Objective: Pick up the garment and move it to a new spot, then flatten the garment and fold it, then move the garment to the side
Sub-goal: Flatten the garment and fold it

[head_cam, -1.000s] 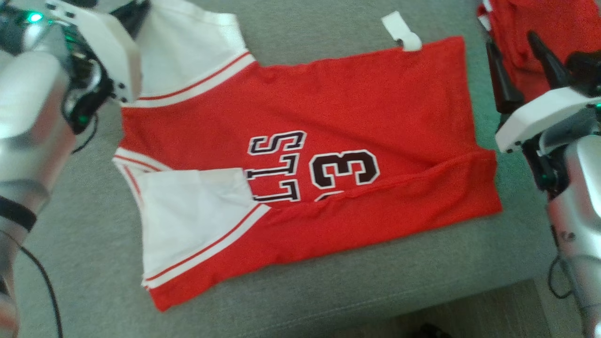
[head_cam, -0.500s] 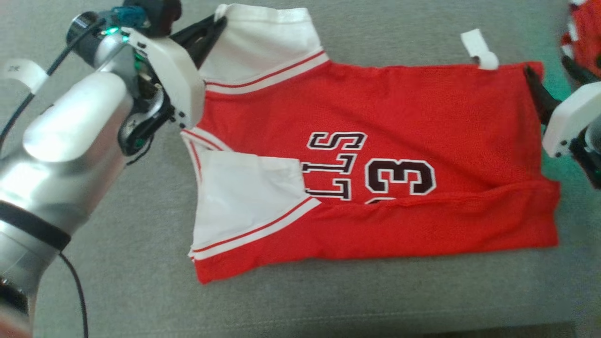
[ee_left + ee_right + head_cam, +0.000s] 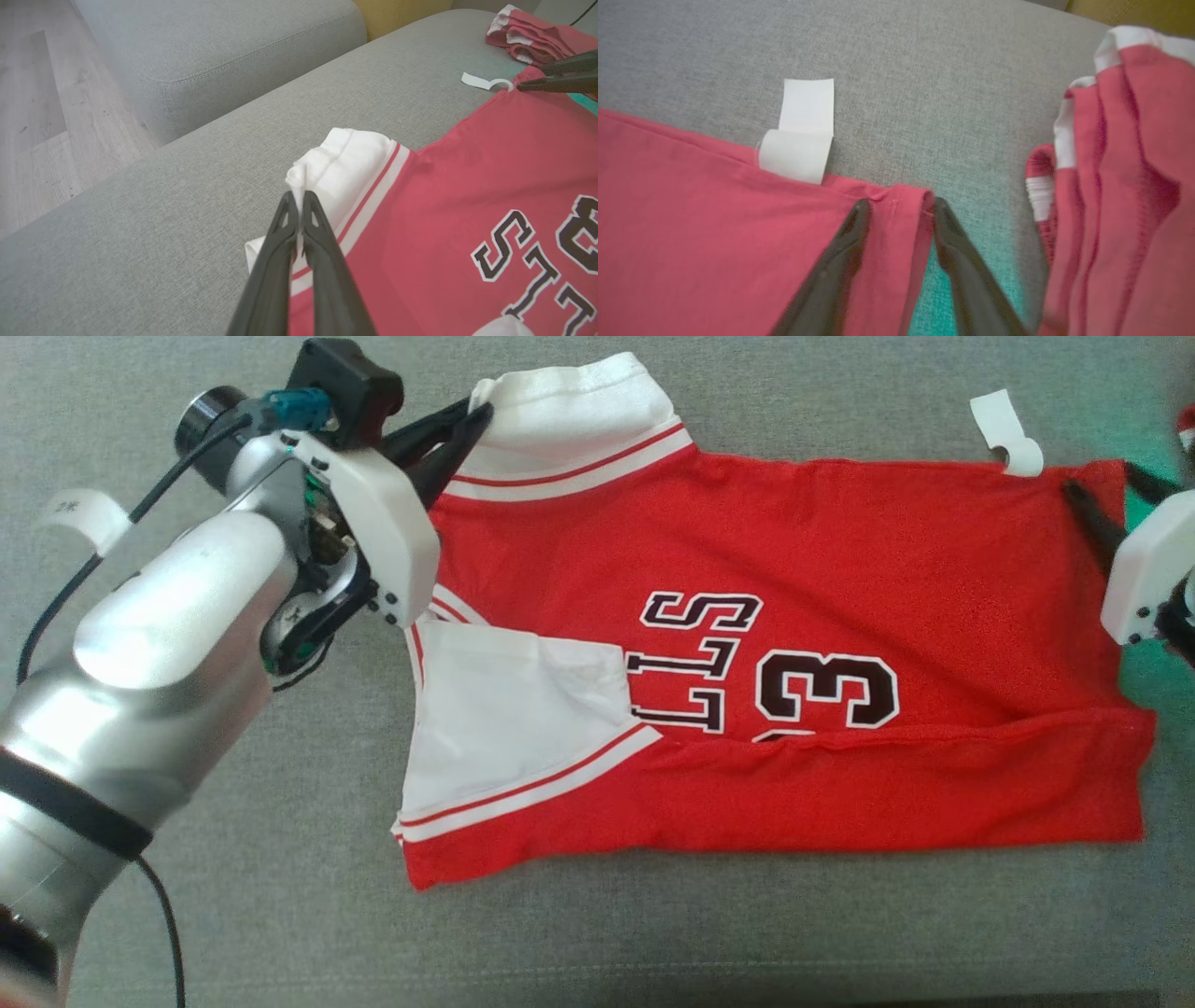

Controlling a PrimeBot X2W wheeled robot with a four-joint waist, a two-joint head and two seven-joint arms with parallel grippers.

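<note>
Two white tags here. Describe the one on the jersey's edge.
On the grey fabric couch lies a red basketball jersey. A white folded label juts from its far edge, beside the right tool; the other white tag lies clear of the jersey.

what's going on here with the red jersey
A two-armed robot is folding a red jersey spread on a grey sofa cushion. The left jaws are shut on the edge of its far white sleeve. The right jaws stand open astride the far hem corner, not yet gripping it. The near side is already folded over the lettering.
</note>
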